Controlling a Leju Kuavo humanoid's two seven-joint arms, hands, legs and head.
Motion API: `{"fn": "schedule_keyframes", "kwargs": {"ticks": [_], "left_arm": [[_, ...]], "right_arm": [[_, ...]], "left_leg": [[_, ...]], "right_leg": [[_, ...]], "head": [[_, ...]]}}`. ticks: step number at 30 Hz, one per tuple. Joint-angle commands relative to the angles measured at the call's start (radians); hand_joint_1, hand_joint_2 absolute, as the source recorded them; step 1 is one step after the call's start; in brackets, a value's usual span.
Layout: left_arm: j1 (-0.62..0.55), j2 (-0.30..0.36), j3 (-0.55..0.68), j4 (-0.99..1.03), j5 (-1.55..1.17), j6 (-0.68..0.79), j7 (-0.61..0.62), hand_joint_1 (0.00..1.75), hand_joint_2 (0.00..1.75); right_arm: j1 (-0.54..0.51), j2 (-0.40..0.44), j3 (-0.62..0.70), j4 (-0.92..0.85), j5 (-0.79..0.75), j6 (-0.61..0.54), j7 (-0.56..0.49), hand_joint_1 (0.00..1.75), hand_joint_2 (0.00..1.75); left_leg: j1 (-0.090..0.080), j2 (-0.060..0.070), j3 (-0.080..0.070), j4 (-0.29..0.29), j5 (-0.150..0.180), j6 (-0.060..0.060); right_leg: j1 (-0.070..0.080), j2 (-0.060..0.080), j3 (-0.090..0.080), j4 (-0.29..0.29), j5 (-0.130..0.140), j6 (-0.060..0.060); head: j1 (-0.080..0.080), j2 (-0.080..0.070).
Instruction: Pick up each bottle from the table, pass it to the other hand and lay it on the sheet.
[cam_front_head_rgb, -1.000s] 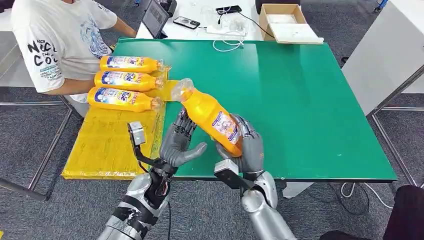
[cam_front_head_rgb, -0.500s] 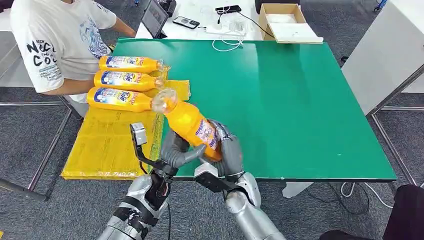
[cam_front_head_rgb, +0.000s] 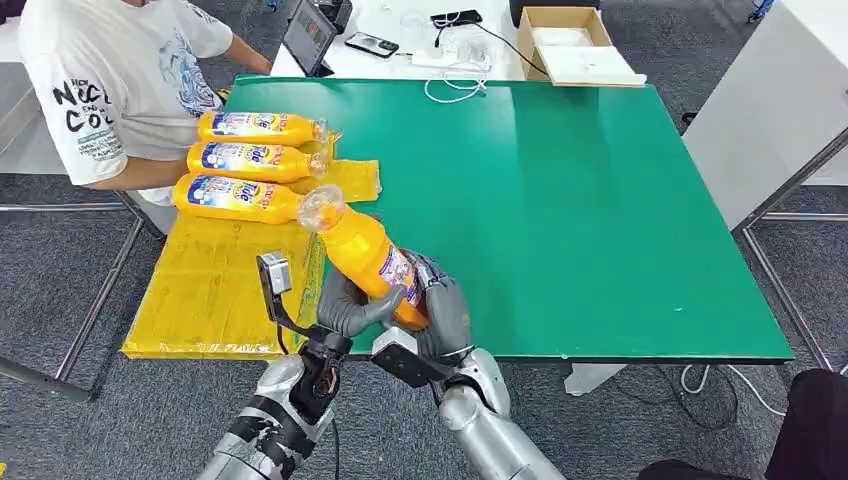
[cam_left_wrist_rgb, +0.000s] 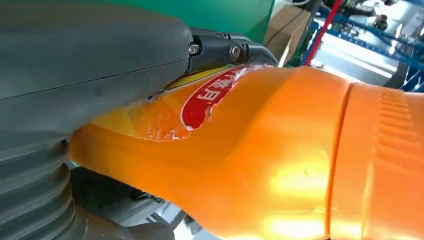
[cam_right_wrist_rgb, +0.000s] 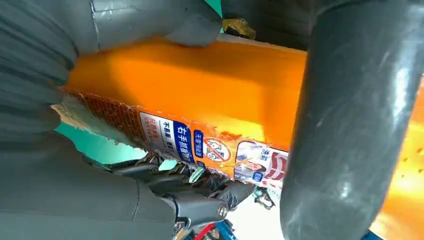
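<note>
Bottle (cam_front_head_rgb: 362, 252) held by the right hand above the bench (cam_front_head_rgb: 560, 200) edge.
Left hand (cam_front_head_rgb: 352, 306) is open beside its lower body; right hand (cam_front_head_rgb: 436, 313) fingers clasp the base; cap tilts toward the sheet (cam_front_head_rgb: 210, 280).

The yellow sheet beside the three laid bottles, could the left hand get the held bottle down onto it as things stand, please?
Probably yes. The left hand is already open beside the bottle held by the right hand, and the yellow sheet lies bare just beside it, nearer than the three laid bottles.

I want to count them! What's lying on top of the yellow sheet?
Three bottles lie on the sheet, side by side. A fourth bottle, held by the right hand, hides some sheet.
</note>
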Motion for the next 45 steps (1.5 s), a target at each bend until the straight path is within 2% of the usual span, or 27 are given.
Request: {"fn": "schedule_keyframes", "kwargs": {"ticks": [1, 4, 5, 6, 7, 8, 10, 13, 16, 17, 23, 24, 25, 28, 29, 30, 32, 33, 35, 36, 37, 38, 40, 41, 43, 45], "left_arm": [[-0.062, -0.017, -0.027, 0.029, 0.011, 0.007, 0.007, 0.00, 1.75], [-0.059, -0.018, -0.024, 0.022, 0.012, 0.009, 0.002, 0.00, 1.75], [-0.057, -0.019, -0.022, 0.015, 0.011, 0.016, -0.001, 0.10, 1.75], [-0.058, -0.020, -0.022, 0.014, 0.011, 0.016, -0.001, 0.80, 1.75], [-0.058, -0.021, -0.022, 0.013, 0.011, 0.016, -0.001, 1.75, 1.75], [-0.051, -0.020, -0.022, 0.002, 0.012, 0.017, -0.002, 1.75, 1.75], [-0.048, -0.018, -0.027, -0.004, 0.011, 0.011, -0.004, 1.75, 1.75], [-0.048, -0.018, -0.027, -0.004, 0.011, 0.011, -0.004, 1.75, 1.75], [-0.046, -0.017, -0.027, -0.006, 0.012, 0.009, -0.006, 1.75, 1.75], [-0.045, -0.017, -0.028, -0.008, 0.011, 0.008, -0.007, 1.75, 1.75], [-0.044, -0.017, -0.026, -0.012, 0.011, 0.009, -0.008, 1.75, 1.75], [-0.044, -0.017, -0.026, -0.012, 0.011, 0.009, -0.008, 1.75, 1.75], [-0.039, -0.014, -0.021, -0.027, -0.016, 0.046, -0.033, 1.75, 1.75], [-0.038, -0.005, -0.010, -0.058, -0.075, 0.115, -0.059, 1.75, 1.75], [-0.038, -0.004, -0.003, -0.068, -0.111, 0.162, -0.084, 1.75, 1.75], [-0.042, 0.000, 0.007, -0.083, -0.176, 0.250, -0.132, 1.75, 1.75], [-0.054, 0.009, 0.039, -0.105, -0.216, 0.310, -0.150, 1.75, 1.75], [-0.056, 0.013, 0.048, -0.109, -0.216, 0.309, -0.147, 1.75, 1.75], [-0.059, 0.012, 0.070, -0.114, -0.251, 0.361, -0.162, 1.75, 1.75], [-0.067, 0.012, 0.099, -0.119, -0.345, 0.525, -0.227, 1.75, 1.75], [-0.081, 0.030, 0.121, -0.119, -0.391, 0.589, -0.256, 1.75, 1.75], [-0.090, 0.044, 0.134, -0.122, -0.475, 0.699, -0.275, 1.75, 1.75], [-0.094, 0.058, 0.161, -0.126, -0.525, 0.737, -0.275, 1.75, 1.75], [-0.108, 0.082, 0.162, -0.094, -0.681, 0.913, -0.275, 1.75, 1.75], [-0.125, 0.100, 0.182, -0.048, -0.690, 0.938, -0.275, 1.75, 1.75], [-0.157, 0.072, 0.338, 0.045, -0.915, 0.962, -0.275, 1.75, 1.75]], "right_arm": [[-0.018, 0.000, 0.138, 0.162, 0.011, 0.080, 0.008, 1.75, 1.75], [-0.023, -0.001, 0.143, 0.171, 0.012, 0.091, 0.012, 1.75, 1.75], [-0.024, -0.001, 0.145, 0.173, 0.012, 0.091, 0.015, 1.75, 1.75], [-0.024, -0.001, 0.145, 0.173, 0.012, 0.092, 0.015, 1.75, 1.75], [-0.024, -0.002, 0.145, 0.174, 0.012, 0.093, 0.015, 1.75, 1.75], [-0.026, -0.002, 0.145, 0.176, 0.011, 0.096, 0.021, 1.75, 1.75], [-0.026, -0.004, 0.142, 0.176, 0.008, 0.099, 0.024, 1.75, 1.75], [-0.026, -0.004, 0.142, 0.176, 0.008, 0.099, 0.024, 1.75, 1.75], [-0.026, -0.005, 0.140, 0.176, 0.006, 0.102, 0.025, 1.75, 1.75], [-0.027, -0.005, 0.140, 0.175, 0.006, 0.103, 0.026, 1.75, 1.75], [-0.029, -0.005, 0.138, 0.182, 0.006, 0.106, 0.034, 1.75, 1.75], [-0.029, -0.005, 0.138, 0.182, 0.006, 0.106, 0.034, 0.00, 1.75], [-0.025, 0.001, 0.108, 0.164, -0.015, 0.074, 0.038, 0.00, 0.00], [-0.017, -0.012, 0.090, 0.103, -0.034, 0.085, 0.047, 0.00, 0.00], [-0.010, -0.016, 0.077, 0.076, -0.044, 0.078, 0.045, 0.00, 0.00], [-0.003, -0.021, 0.060, 0.039, -0.063, 0.072, 0.035, 0.00, 0.00], [0.004, -0.039, 0.041, -0.032, -0.078, 0.087, 0.043, 0.00, 0.00], [0.012, -0.044, 0.038, -0.056, -0.080, 0.093, 0.051, 0.00, 0.00], [0.022, -0.048, 0.030, -0.092, -0.086, 0.103, 0.055, 0.00, 0.00], [0.027, -0.045, 0.012, -0.118, -0.103, 0.086, 0.041, 0.00, 0.00], [0.028, -0.048, 0.002, -0.149, -0.115, 0.089, 0.041, 0.00, 0.00], [0.032, -0.049, -0.006, -0.176, -0.126, 0.090, 0.039, 0.00, 0.00], [0.037, -0.052, -0.009, -0.211, -0.132, 0.099, 0.043, 0.00, 0.00], [0.045, -0.049, -0.023, -0.242, -0.151, 0.079, 0.013, 0.00, 0.00], [0.054, -0.051, -0.026, -0.282, -0.161, 0.070, 0.009, 0.00, 0.00], [0.073, -0.056, -0.025, -0.344, -0.182, 0.042, -0.012, 0.00, 0.00]], "left_leg": [[0.001, -0.001, 0.005, 0.000, -0.002, 0.001], [0.000, -0.002, 0.006, 0.000, -0.003, 0.001], [0.000, -0.002, 0.006, 0.000, -0.003, 0.001], [0.000, -0.002, 0.005, 0.000, -0.002, 0.001], [0.001, -0.002, 0.003, 0.000, -0.001, 0.001], [0.000, -0.002, 0.007, 0.001, -0.003, 0.001], [0.001, -0.001, 0.002, 0.000, -0.001, 0.001], [0.001, -0.003, 0.005, 0.001, -0.002, 0.001], [0.000, -0.001, 0.002, 0.000, -0.001, 0.000], [0.000, -0.002, 0.006, 0.001, -0.003, 0.001], [0.001, -0.002, 0.003, 0.000, -0.001, 0.001], [0.000, -0.002, 0.005, 0.001, -0.002, 0.001], [0.001, -0.002, 0.003, 0.000, -0.001, 0.001], [0.000, -0.002, 0.003, 0.001, -0.001, 0.001], [0.000, -0.002, 0.006, 0.001, -0.003, 0.001], [0.000, -0.001, 0.002, 0.000, -0.001, 0.001], [0.000, -0.001, 0.006, 0.001, -0.003, 0.001], [0.000, -0.001, 0.001, 0.001, -0.001, 0.001], [0.000, -0.001, 0.006, 0.002, -0.003, 0.001], [0.000, 0.000, 0.008, 0.002, -0.004, 0.002], [0.000, 0.000, 0.002, 0.000, -0.001, 0.001], [0.000, 0.000, 0.004, 0.000, -0.002, 0.001], [0.000, 0.002, 0.003, 0.001, -0.001, 0.001], [0.000, 0.003, 0.005, 0.001, -0.002, 0.001], [0.000, 0.002, 0.003, 0.000, -0.001, 0.000], [0.000, 0.001, 0.003, -0.001, -0.001, 0.000]], "right_leg": [[0.001, -0.002, 0.005, 0.000, -0.002, -0.002], [0.001, -0.003, 0.007, 0.000, -0.003, -0.002], [0.001, -0.003, 0.007, 0.000, -0.003, -0.002], [0.001, -0.003, 0.006, 0.000, -0.003, -0.002], [0.001, -0.002, 0.004, 0.000, -0.002, -0.001], [0.001, -0.003, 0.007, 0.000, -0.004, -0.002], [0.001, -0.002, 0.003, -0.001, -0.001, -0.001], [0.001, -0.004, 0.006, 0.000, -0.003, -0.002], [0.001, -0.002, 0.002, 0.000, -0.001, -0.001], [0.001, -0.003, 0.006, 0.000, -0.003, -0.002], [0.001, -0.003, 0.003, 0.000, -0.002, -0.002], [0.001, -0.003, 0.006, 0.000, -0.003, -0.002], [0.001, -0.002, 0.003, 0.000, -0.002, -0.001], [0.001, -0.003, 0.003, 0.000, -0.002, -0.002], [0.001, -0.003, 0.007, 0.001, -0.004, -0.003], [0.001, -0.002, 0.002, 0.000, -0.002, -0.002], [0.001, -0.003, 0.007, 0.001, -0.004, -0.003], [0.001, -0.002, 0.002, 0.000, -0.001, -0.002], [0.001, -0.003, 0.006, 0.001, -0.004, -0.003], [0.001, -0.002, 0.008, 0.001, -0.004, -0.003], [0.001, -0.001, 0.002, 0.000, -0.001, -0.002], [0.001, -0.001, 0.004, 0.000, -0.002, -0.002], [0.001, 0.001, 0.003, 0.001, -0.001, -0.002], [0.000, 0.002, 0.004, 0.001, -0.002, -0.003], [0.000, 0.001, 0.002, 0.000, 0.000, -0.002], [0.000, 0.001, 0.003, 0.000, -0.001, -0.002]], "head": [[0.000, 0.000], [0.000, 0.000], [0.000, 0.000], [0.000, 0.000], [0.000, 0.000], [0.000, 0.000], [0.000, 0.000], [0.000, 0.000], [0.000, 0.000], [0.000, 0.000], [0.000, 0.000], [0.000, 0.000], [0.000, 0.000], [0.000, 0.000], [0.000, 0.000], [0.000, 0.000], [0.000, 0.000], [0.000, 0.000], [0.000, 0.000], [0.000, 0.000], [0.000, 0.000], [0.000, 0.000], [0.000, 0.000], [0.000, 0.000], [0.000, 0.000], [0.000, 0.000]]}}
